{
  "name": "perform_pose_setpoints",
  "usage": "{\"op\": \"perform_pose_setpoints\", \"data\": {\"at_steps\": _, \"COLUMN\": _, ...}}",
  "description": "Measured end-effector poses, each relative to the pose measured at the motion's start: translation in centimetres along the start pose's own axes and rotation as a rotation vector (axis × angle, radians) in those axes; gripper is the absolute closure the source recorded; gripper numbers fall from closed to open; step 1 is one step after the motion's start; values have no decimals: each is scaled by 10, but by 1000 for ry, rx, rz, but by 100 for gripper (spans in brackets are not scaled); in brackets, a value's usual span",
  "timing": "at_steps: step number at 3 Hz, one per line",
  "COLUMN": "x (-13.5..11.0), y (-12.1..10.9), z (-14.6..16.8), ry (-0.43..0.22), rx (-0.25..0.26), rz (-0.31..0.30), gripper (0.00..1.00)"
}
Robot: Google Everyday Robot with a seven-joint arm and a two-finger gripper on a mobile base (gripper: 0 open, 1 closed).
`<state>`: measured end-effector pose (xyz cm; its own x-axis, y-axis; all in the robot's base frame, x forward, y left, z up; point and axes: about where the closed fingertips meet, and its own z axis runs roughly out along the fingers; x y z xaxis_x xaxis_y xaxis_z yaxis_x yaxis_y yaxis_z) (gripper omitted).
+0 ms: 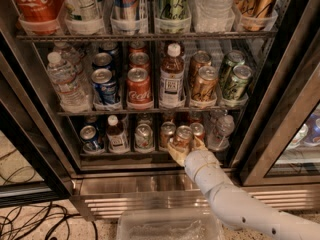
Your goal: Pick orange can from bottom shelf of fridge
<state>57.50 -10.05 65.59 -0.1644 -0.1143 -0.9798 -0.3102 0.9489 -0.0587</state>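
The fridge [48,115] stands open in front of me, with wire racks of cans and bottles. On the bottom shelf [125,154] small cans and bottles stand more than one deep. My gripper [186,147] is at the front of this shelf, right of centre, on a white arm [225,199] that comes up from the lower right. Its tan fingers [175,152] are shut around the orange can [183,135], which stands upright with its silver top showing. The can's lower body is hidden by the fingers.
On the bottom shelf stand a blue can [89,135], a small brown bottle [116,133], a silver can [144,136], another coppery can [167,131], a red can [198,130] and a clear bottle [223,129]. A clear plastic bin [170,227] and cables [30,219] lie below.
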Motion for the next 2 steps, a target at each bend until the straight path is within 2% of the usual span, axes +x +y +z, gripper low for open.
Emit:
{"op": "perform_pose_setpoints", "data": {"at_steps": 1, "x": 10, "y": -7, "z": -27, "ry": 77, "rx": -66, "rz": 6, "gripper": 100}}
{"op": "perform_pose_setpoints", "data": {"at_steps": 2, "x": 15, "y": -32, "z": -39, "ry": 120, "rx": -110, "rz": 68, "gripper": 100}}
